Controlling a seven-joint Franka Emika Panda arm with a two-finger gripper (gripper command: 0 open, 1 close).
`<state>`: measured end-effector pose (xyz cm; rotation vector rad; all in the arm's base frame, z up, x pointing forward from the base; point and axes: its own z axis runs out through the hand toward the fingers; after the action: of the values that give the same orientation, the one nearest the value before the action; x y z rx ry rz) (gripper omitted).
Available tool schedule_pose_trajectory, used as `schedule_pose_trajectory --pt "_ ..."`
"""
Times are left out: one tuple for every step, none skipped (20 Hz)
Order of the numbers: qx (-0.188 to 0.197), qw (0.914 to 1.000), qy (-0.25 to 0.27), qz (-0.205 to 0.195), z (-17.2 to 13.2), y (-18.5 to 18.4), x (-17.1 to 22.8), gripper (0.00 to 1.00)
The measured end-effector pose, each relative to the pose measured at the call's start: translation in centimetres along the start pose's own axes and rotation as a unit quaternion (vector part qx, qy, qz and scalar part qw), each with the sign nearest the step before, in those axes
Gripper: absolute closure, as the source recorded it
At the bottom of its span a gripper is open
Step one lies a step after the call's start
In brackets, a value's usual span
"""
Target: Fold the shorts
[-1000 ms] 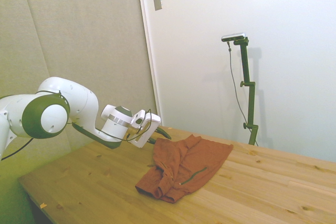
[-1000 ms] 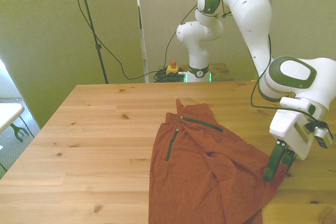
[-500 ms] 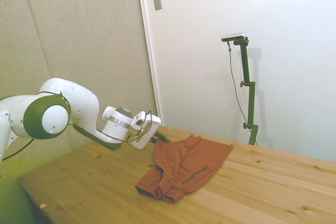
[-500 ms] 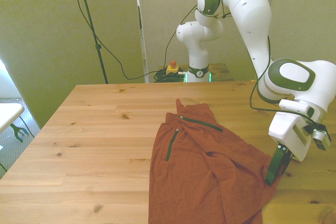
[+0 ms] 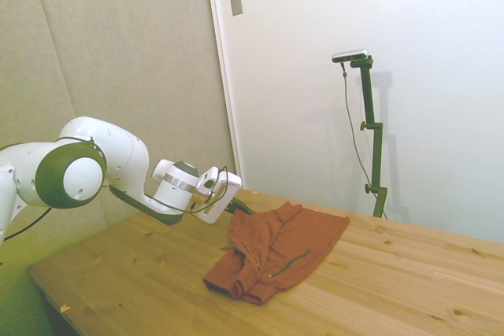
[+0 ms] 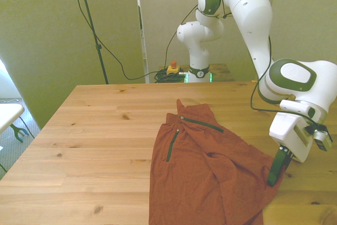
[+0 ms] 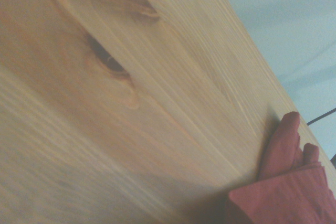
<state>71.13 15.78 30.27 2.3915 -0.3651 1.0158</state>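
Bare table (image 6: 89, 146) open on front view's left; shorts (image 6: 205, 175) fill middle; hand (image 6: 275, 175) at their edge.

Soft, even indoor light; wrist view blurred.

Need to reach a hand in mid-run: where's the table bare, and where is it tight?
Bare wood runs from the shorts to the front view's left edge of the table, and across the far strip behind them. It is tight on the front view's right, where the tool sits at the cloth's edge.
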Motion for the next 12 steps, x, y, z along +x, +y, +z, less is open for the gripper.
schedule_pose_trajectory --pt "0.001 1.0000 0.003 0.003 -0.3 0.2 0.4 1.00" --pt "0.002 1.0000 0.006 0.006 -0.7 0.4 1.0 1.00" --pt "0.003 0.9999 0.011 0.011 -1.3 0.8 1.7 1.00" --pt "0.003 0.9998 0.016 0.015 -1.8 1.2 2.4 1.00" --pt "0.004 0.9996 0.020 0.020 -2.3 1.6 3.1 1.00" --pt "0.005 0.9994 0.024 0.024 -2.8 2.0 3.7 1.00" --pt "0.005 0.9992 0.028 0.028 -3.2 2.4 4.3 1.00" --pt "0.004 0.9990 0.031 0.034 -3.4 3.0 4.9 1.00" --pt "0.002 0.9986 0.034 0.040 -3.7 3.8 5.7 1.00" --pt "-0.001 0.9982 0.037 0.047 -3.8 4.7 6.4 1.00" --pt "-0.005 0.9977 0.039 0.054 -3.7 5.8 7.2 1.00" --pt "-0.010 0.9972 0.041 0.062 -3.5 7.1 7.9 1.00"
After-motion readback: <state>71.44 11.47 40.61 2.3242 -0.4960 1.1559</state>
